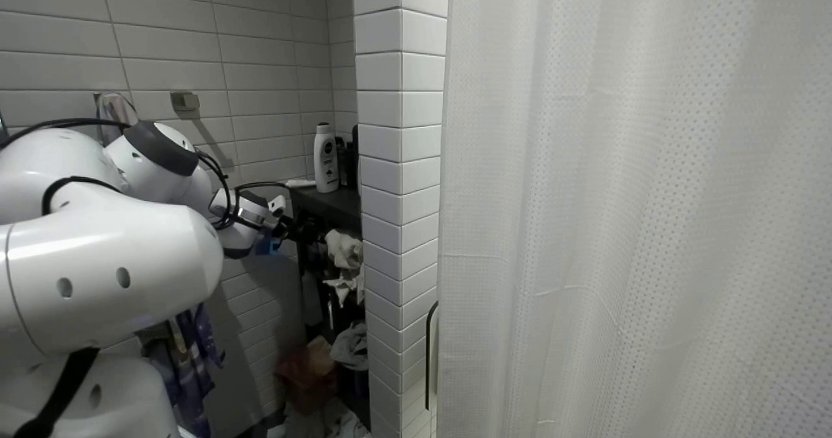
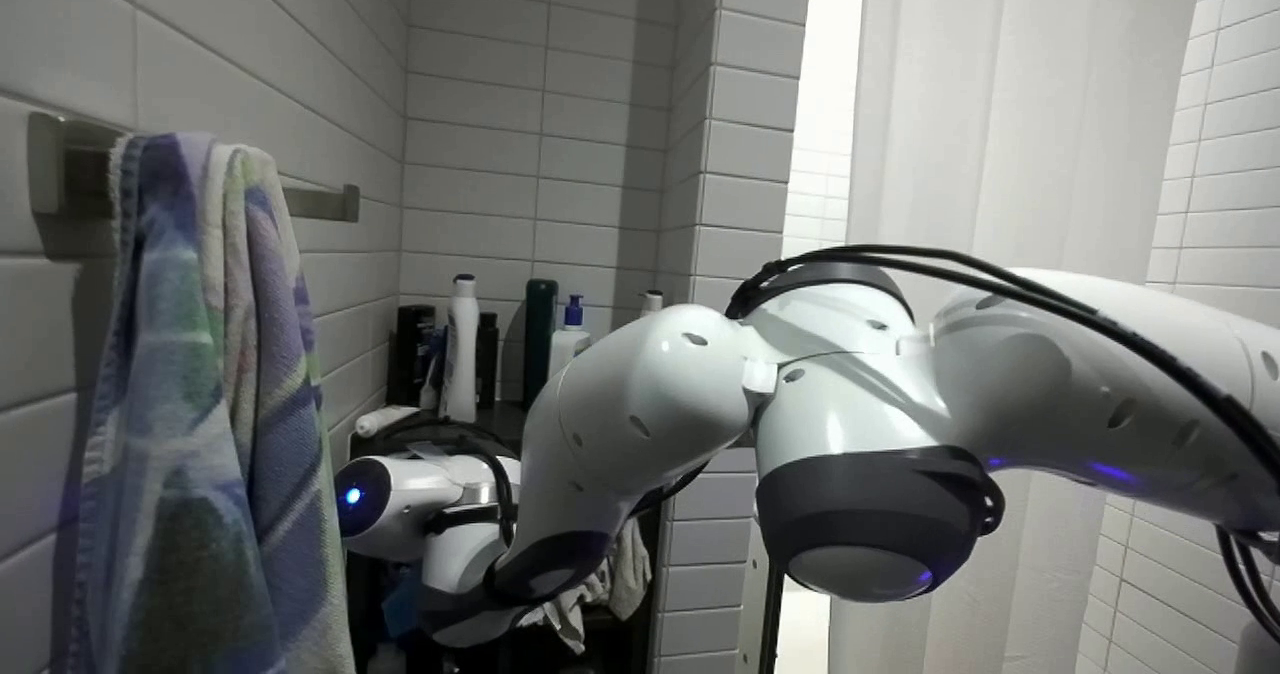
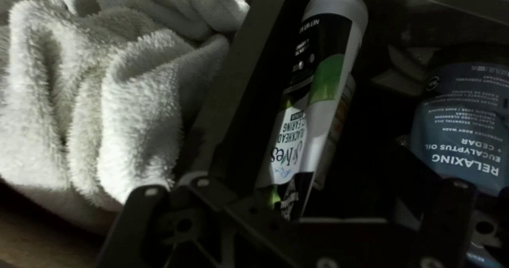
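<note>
– nearest the camera loomed the gripper [image 3: 304, 200], dark and poorly lit along the bottom of the wrist view. how did its jaws stand?

– spread wide, one towards the left and one towards the right, with a broad gap between

– and what lay farthest left?

– a fluffy pale towel [image 3: 131, 109], heaped in thick folds, with a strip of brown surface [image 3: 28, 240] below it at the lower corner. next to it ran the wall of a dark container [image 3: 238, 73]

– so where was the st. ives tube [image 3: 308, 109]?

– inside that container, slanting alongside the wall, whitish end uppermost in the view and the rest reaching down to the gripper's dark parts. its black, white and green label read upside down. it showed in the gap between the jaws, though i couldn't tell whether either finger touched it

– and right of that?

– a blue-grey body wash bottle [image 3: 461, 129], apparently in the same container, near the right-hand jaw; "relaxing eucalyptus oil + cedar" was printed on it, upside down too

– what about the room?

– in an exterior view, going rightwards, a patterned towel [image 2: 190, 404] hung on a metal rail [image 2: 320, 202], then a white bottle [image 2: 462, 349] and a dark green bottle [image 2: 540, 344] stood among others on a dark shelf [image 2: 508, 421]. the white robot arm [image 2: 860, 384] bent across in front, and a pale curtain [image 2: 1000, 134] hung behind it
</note>
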